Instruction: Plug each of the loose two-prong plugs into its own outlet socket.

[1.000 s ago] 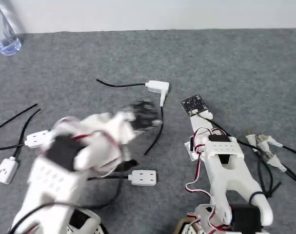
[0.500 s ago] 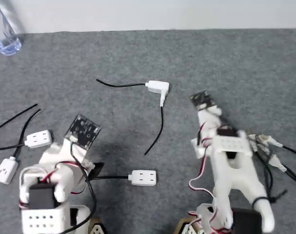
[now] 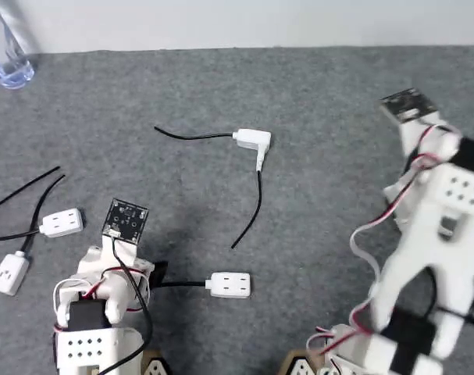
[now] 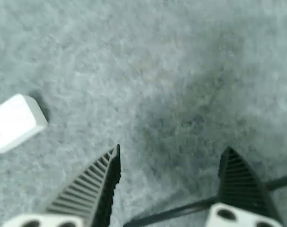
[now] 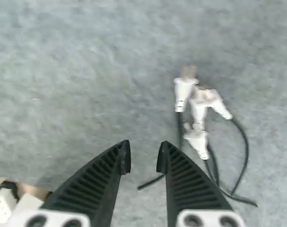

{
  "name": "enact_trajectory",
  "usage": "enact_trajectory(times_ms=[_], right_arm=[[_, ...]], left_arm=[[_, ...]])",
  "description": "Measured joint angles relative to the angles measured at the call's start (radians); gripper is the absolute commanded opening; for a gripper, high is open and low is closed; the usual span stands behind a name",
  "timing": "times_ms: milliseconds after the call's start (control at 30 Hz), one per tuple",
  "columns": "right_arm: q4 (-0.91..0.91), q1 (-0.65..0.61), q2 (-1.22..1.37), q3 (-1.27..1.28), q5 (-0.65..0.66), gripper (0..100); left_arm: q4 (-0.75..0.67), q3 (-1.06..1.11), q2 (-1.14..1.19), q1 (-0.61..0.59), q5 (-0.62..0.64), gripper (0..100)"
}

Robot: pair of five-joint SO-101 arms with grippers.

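Note:
Three white outlet sockets lie on the grey carpet: one near the front centre and two at the left, each on a black cord. A white angled plug piece with black cords lies mid-table. A cluster of loose white two-prong plugs lies just beyond my right gripper, whose fingers stand a narrow gap apart and hold nothing. My left gripper is wide open above bare carpet, with a white socket off to one side and a black cord close under it.
A clear bottle stands at the far left corner. The left arm is folded low at the front left. The right arm rises tall at the right edge, over the spot where the plugs lay earlier.
The left arm pulled back from mid-table and folded down at the front left. The right arm swung right and lifted, covering the loose plugs in the high view.

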Motion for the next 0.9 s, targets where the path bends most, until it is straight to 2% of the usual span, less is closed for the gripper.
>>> enact_trajectory(times_ms=[267, 600, 900], right_arm=[[-0.005, 0.149, 0.282, -0.117, 0.025, 9.6], [-0.109, 0.419, 0.459, -0.118, 0.308, 9.6], [-0.206, 0.448, 0.635, -0.118, 0.535, 9.7]], left_arm=[[-0.048, 0.018, -0.002, 0.002, 0.049, 32], [-0.048, 0.028, -0.002, 0.009, 0.052, 32], [-0.048, 0.028, -0.002, 0.009, 0.052, 32]])
